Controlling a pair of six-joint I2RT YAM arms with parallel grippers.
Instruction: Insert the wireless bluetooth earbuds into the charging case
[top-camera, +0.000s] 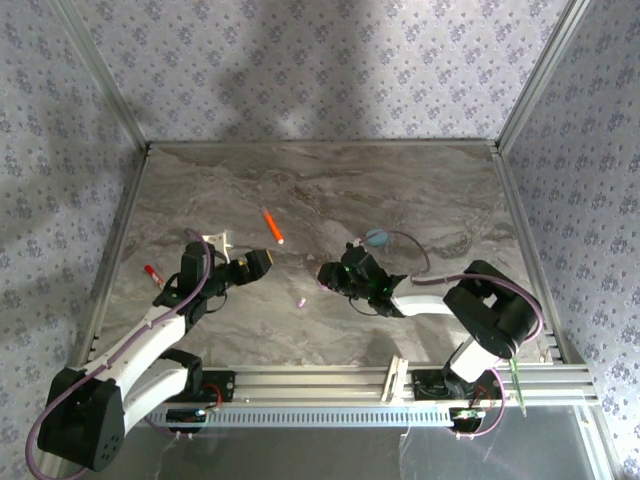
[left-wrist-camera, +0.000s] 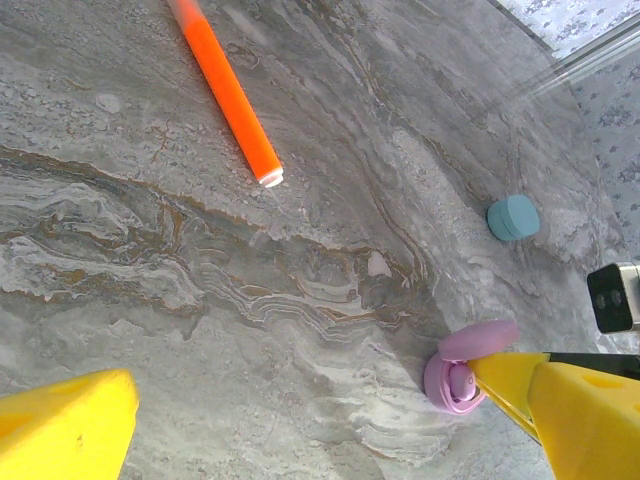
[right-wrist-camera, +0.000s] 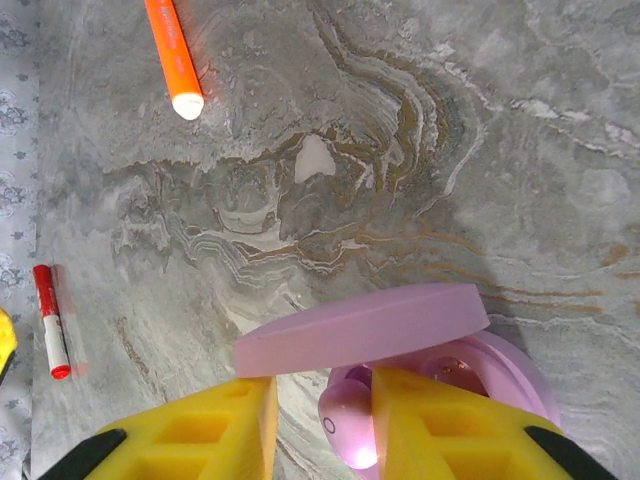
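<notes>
The pink charging case (right-wrist-camera: 515, 372) lies open on the marble, its lid (right-wrist-camera: 365, 328) raised. A pink earbud (right-wrist-camera: 345, 425) rests at the case's near-left well, between my right gripper's (right-wrist-camera: 320, 400) yellow fingers. It touches the right finger (right-wrist-camera: 450, 430), and a gap separates it from the left one, so the jaws are open. The other well (right-wrist-camera: 455, 368) looks bare. The left wrist view shows the same case (left-wrist-camera: 445, 385) with that bud (left-wrist-camera: 460, 380) inside. Another tiny pink earbud (top-camera: 303, 301) lies loose between the arms. My left gripper (top-camera: 255, 265) stands wide open, left of the case.
A closed pale blue case (top-camera: 377, 238) (left-wrist-camera: 513, 217) sits behind the right gripper. An orange pen-like stick (top-camera: 272, 226) (left-wrist-camera: 225, 90) (right-wrist-camera: 172, 55) lies further back. A red marker (top-camera: 152, 272) (right-wrist-camera: 50, 320) lies at the left.
</notes>
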